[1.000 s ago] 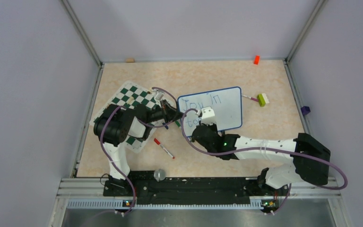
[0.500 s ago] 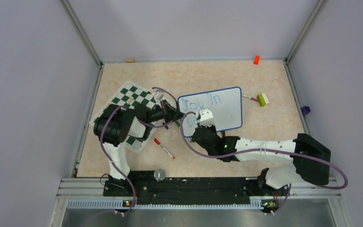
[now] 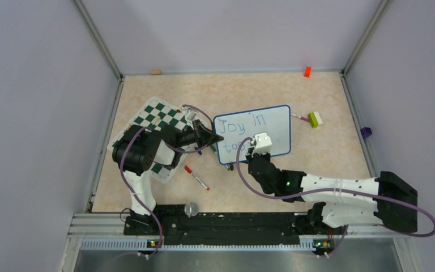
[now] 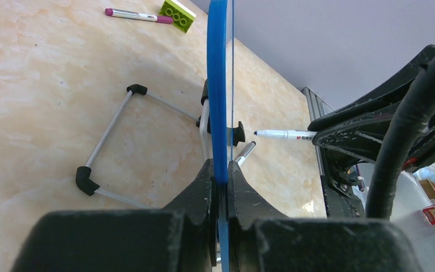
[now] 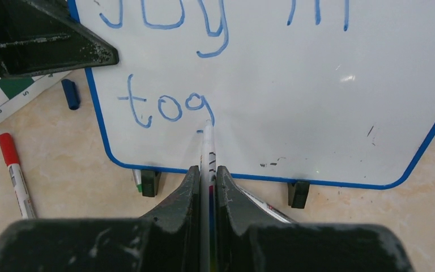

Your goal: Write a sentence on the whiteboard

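1. The whiteboard is propped mid-table, just right of the chess mat. Its left edge is clamped in the shut left gripper.
2. A marker is pinched in the closed right gripper, and its tip appears to touch the board at the tail of the "g".
3. The sentence is written as far as "Joy in" and, below it, "tog".
4. Blank board lies to the right of the tip, along the board's long axis. The next letters are judged to need travel that way.
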Controlling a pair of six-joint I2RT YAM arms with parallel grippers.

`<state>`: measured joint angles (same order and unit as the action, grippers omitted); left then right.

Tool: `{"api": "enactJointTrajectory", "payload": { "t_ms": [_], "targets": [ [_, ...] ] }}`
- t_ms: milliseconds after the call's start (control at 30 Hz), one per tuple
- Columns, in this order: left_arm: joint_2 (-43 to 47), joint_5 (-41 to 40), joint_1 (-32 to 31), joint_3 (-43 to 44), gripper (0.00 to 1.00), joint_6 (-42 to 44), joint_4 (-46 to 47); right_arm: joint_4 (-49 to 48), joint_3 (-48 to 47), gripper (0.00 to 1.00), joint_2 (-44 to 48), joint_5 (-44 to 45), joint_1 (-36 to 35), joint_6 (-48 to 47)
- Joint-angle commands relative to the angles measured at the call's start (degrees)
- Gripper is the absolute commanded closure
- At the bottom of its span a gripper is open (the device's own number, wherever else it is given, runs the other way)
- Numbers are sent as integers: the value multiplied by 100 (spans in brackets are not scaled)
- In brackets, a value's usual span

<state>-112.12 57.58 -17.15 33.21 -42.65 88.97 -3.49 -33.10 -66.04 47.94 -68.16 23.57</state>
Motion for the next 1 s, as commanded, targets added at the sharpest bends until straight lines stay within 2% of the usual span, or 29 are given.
{"api": "enactJointTrajectory", "payload": {
  "t_ms": [0,333,533,800,967],
  "targets": [
    [-119,201,-34,-9,100,636,384,-360,41,100,217,460,-61,-22],
    [-142,221,-34,11,100,686,384,-343,-171,100,512,415,-21,-724],
    [-170,218,-34,33,100,679,384,-858,129,100,863,-61,228,-1162],
    [-147,223,-34,22,100,684,382,-154,-218,100,180,-413,227,-587],
    [-160,222,-37,16,100,664,384,-536,-77,100,-188,-394,225,-600]
  ]
}}
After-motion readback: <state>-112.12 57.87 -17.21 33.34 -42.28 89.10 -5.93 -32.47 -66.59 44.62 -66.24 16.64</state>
